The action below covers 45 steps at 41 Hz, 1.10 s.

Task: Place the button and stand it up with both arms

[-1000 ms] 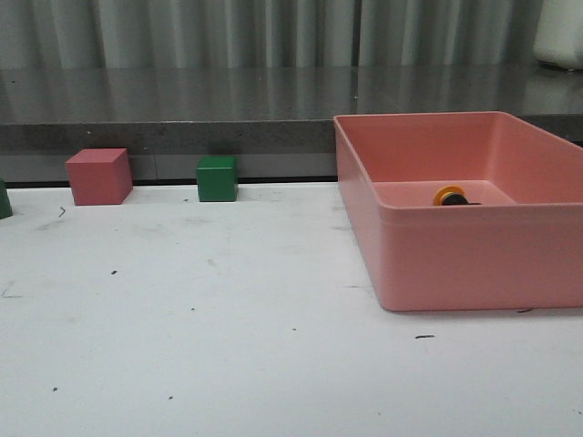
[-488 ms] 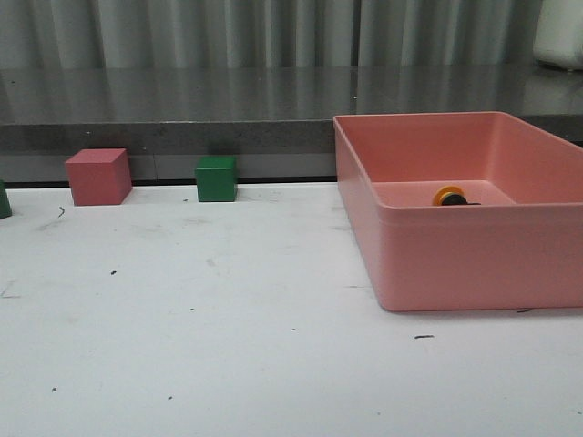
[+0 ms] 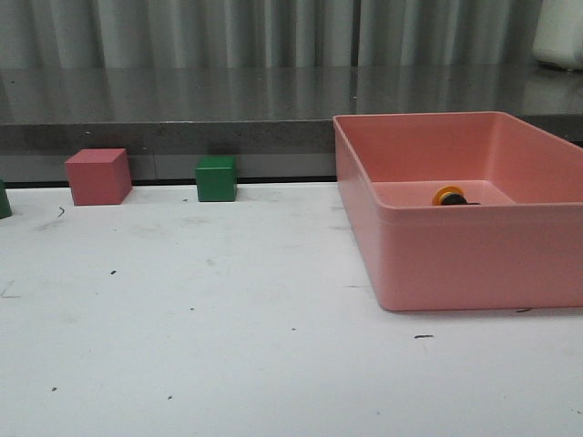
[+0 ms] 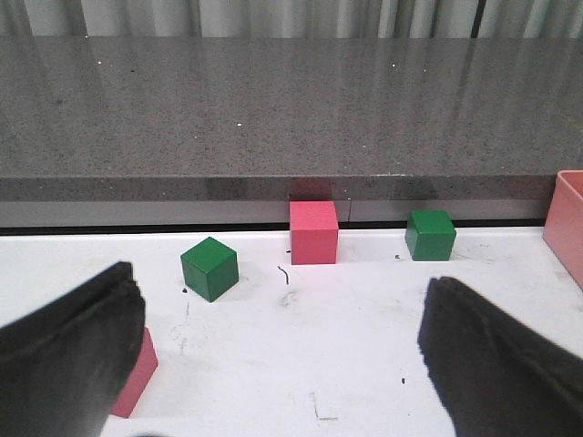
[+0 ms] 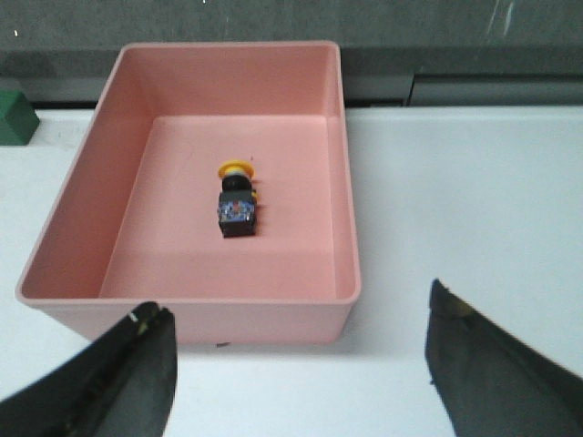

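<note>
The button (image 5: 238, 201) lies on its side on the floor of the pink bin (image 5: 351, 218), yellow cap toward the bin's far wall. In the front view its yellow cap (image 3: 448, 196) and a bit of its black body show over the bin's near wall (image 3: 474, 264). My right gripper (image 5: 291, 364) is open and empty, in front of the bin's near wall and apart from it. My left gripper (image 4: 278, 350) is open and empty above the white table at the left. Neither gripper shows in the front view.
A red cube (image 3: 98, 176) and a green cube (image 3: 217, 178) stand at the table's back edge against a grey ledge. The left wrist view shows another green cube (image 4: 209, 268) and a red cube (image 4: 137, 373) beside my left finger.
</note>
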Tool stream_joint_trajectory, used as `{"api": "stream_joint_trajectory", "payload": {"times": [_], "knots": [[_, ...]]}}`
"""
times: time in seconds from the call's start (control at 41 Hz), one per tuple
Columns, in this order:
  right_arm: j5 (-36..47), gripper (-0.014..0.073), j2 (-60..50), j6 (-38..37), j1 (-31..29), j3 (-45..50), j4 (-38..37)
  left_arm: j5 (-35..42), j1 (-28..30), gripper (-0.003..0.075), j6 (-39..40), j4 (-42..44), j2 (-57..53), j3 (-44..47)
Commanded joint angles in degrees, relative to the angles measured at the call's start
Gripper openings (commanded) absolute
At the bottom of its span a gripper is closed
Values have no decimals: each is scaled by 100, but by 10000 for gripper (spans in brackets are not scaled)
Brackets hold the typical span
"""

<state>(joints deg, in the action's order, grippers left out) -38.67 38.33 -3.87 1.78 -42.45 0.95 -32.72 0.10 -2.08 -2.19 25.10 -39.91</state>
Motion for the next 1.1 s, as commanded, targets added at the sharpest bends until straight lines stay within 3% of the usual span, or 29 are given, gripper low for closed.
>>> {"api": "stream_joint_trajectory", "payload": {"times": [0.0, 0.146, 0.39, 1.073], "knots": [[-282, 585, 611, 10, 24, -612, 134, 447, 0, 596, 67, -12, 85, -151], [-880, 585, 1540, 259, 168, -1187, 299, 447, 0, 596, 67, -12, 85, -151], [-1016, 585, 2901, 317, 789, -1914, 286, 451, 0, 596, 67, -12, 85, -151], [-2333, 585, 6515, 250, 822, -4897, -1, 451, 0, 596, 67, -12, 85, -151]]}}
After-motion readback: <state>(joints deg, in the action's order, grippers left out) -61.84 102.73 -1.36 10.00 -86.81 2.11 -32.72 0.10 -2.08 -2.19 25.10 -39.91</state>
